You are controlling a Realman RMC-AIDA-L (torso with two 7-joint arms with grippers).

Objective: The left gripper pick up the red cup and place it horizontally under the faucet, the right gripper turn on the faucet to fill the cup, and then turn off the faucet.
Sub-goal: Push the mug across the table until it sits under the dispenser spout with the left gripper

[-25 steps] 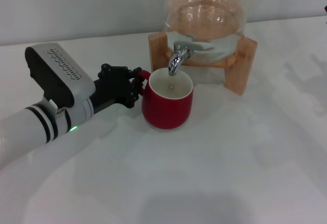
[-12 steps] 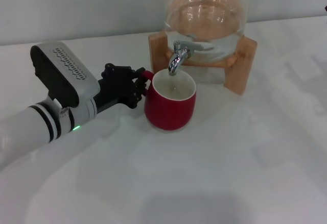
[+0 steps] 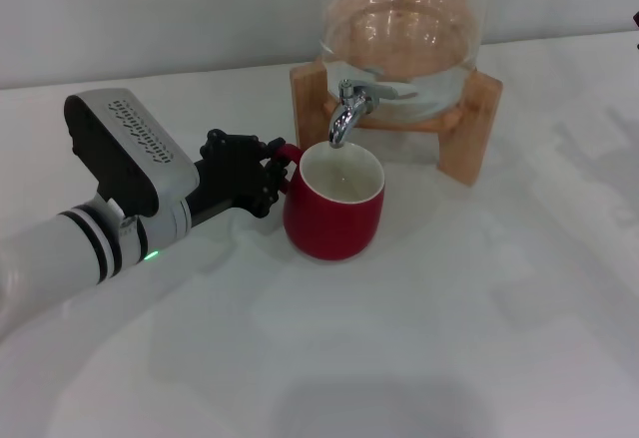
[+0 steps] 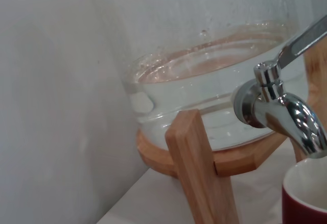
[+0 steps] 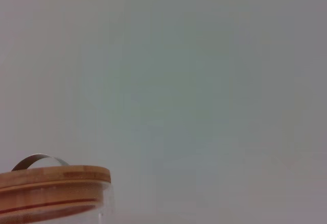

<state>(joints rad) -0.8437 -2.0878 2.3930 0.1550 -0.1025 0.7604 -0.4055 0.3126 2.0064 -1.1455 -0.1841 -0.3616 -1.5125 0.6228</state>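
Observation:
The red cup (image 3: 332,209) stands upright on the white table, its white inside directly below the spout of the chrome faucet (image 3: 346,112). My left gripper (image 3: 268,172), a black claw on a grey boxy wrist, is shut on the cup's small red handle at the cup's left side. In the left wrist view the faucet (image 4: 283,109) is close, with the cup's rim (image 4: 306,191) just beneath it. No water stream shows at the spout. The right gripper is out of view.
The glass dispenser (image 3: 404,44), part full of water, rests on a wooden stand (image 3: 469,119) behind the cup. The right wrist view shows only the dispenser's wooden lid (image 5: 53,183) and a pale wall. White tabletop (image 3: 419,338) spreads in front.
The left gripper has slid the cup slightly to the right and a little nearer, setting its mouth more squarely under the spout.

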